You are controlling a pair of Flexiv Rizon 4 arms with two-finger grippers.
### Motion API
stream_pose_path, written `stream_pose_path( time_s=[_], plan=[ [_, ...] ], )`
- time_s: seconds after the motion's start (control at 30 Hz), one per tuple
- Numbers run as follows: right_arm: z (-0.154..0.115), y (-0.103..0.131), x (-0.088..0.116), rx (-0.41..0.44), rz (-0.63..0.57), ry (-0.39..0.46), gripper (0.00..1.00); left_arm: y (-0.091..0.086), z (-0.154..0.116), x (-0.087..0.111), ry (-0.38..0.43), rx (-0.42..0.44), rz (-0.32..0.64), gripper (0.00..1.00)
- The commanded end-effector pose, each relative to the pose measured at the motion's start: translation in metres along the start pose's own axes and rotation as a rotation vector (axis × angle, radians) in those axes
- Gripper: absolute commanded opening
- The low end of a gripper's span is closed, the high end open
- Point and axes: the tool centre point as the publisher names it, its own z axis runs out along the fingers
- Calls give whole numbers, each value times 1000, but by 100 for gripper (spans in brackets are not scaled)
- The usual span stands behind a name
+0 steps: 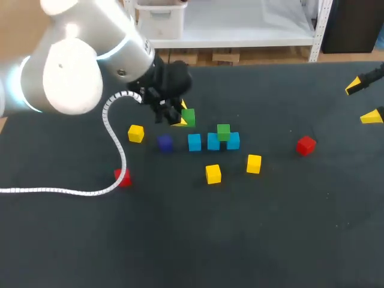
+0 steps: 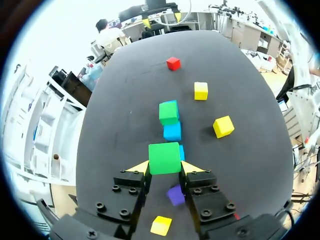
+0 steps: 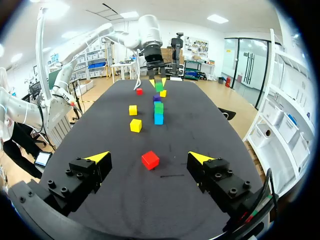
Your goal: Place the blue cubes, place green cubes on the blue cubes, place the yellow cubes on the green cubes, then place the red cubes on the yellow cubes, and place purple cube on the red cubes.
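The left gripper is squeezed tight on a green cube, with one yellow tip on each side, and it holds the cube up over the table. The blue cubes sit in a row just ahead of it and lower down, in a line going straight away from the fingers. The other green cube is already on the far end, so I think the held one needs to go a little forward and down onto the near end. The right gripper is wide open, holds nothing and is well apart from the row, so the left arm is the nearer one.
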Motion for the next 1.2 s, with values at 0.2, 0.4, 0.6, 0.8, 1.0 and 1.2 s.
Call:
stream_pose_path(
  time_s=[0.2,0.4,0.6,0.8,1.0,1.2],
  plan=[
    [0,0,0,0,-1,-1,100,-12,19,-7,-15,58,-11,0],
    [0,0,0,0,-1,-1,100,-14,29,-14,-56,93,-13,0],
    [0,0,0,0,-1,-1,100,-14,37,-19,-83,107,-20,0],
    [0,0,0,0,-1,-1,100,-14,42,-17,-88,123,-23,0],
    [0,0,0,0,-1,-1,100,-12,42,-14,-88,132,-40,0],
    [0,0,0,0,-1,-1,100,-12,43,-15,-89,152,-37,0]
  ],
)
